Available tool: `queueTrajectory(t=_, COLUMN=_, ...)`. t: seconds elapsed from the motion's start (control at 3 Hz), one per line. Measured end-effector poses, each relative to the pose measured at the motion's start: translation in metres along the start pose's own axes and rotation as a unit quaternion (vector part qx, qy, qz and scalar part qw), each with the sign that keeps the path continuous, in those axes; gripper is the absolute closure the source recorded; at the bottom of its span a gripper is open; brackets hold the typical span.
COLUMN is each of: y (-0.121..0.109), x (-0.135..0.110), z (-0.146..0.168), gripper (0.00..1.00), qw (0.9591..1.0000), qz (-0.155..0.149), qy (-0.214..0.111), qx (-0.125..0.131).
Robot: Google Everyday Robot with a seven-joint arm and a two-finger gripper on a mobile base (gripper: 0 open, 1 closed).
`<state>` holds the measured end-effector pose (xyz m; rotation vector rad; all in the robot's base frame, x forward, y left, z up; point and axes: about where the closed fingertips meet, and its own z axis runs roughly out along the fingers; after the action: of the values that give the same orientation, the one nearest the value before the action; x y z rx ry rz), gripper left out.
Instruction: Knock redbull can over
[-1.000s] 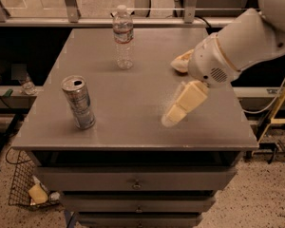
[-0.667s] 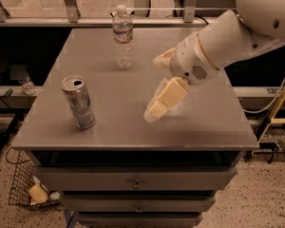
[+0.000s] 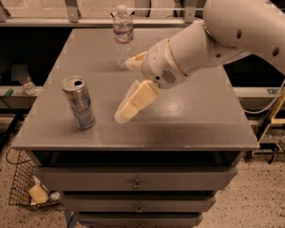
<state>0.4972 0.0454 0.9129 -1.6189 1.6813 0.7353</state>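
Note:
The redbull can (image 3: 79, 102), slim, silver and blue with an open pull-tab top, stands upright near the front left of the grey table (image 3: 204, 122). My gripper (image 3: 124, 90) hangs over the table's middle, just right of the can and apart from it. It is open. One cream finger (image 3: 135, 101) points down-left toward the can. The other finger (image 3: 134, 61) sits higher, near the bottle's base. My white arm (image 3: 228, 32) reaches in from the upper right.
A clear plastic water bottle (image 3: 123, 34) stands upright at the back middle of the table, just behind my gripper. Drawers (image 3: 137, 182) sit under the tabletop. A wire basket (image 3: 26, 189) is on the floor at the lower left. A railing runs behind the table.
My arm and gripper have moved left across the table, closing much of the gap to the can. The can and the bottle have not moved.

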Motion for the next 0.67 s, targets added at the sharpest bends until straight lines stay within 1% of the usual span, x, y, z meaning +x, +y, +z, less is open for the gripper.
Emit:
queueTrajectory(t=0.33, y=0.002, x=-0.012, z=0.023, gripper=0.0, qw=0.9994, qz=-0.006, qy=-0.029, qx=-0.018)
queueTrajectory(t=0.67, y=0.003, x=-0.021, z=0.038, gripper=0.0, qw=0.9979, qz=-0.012, qy=-0.055, qx=-0.033)
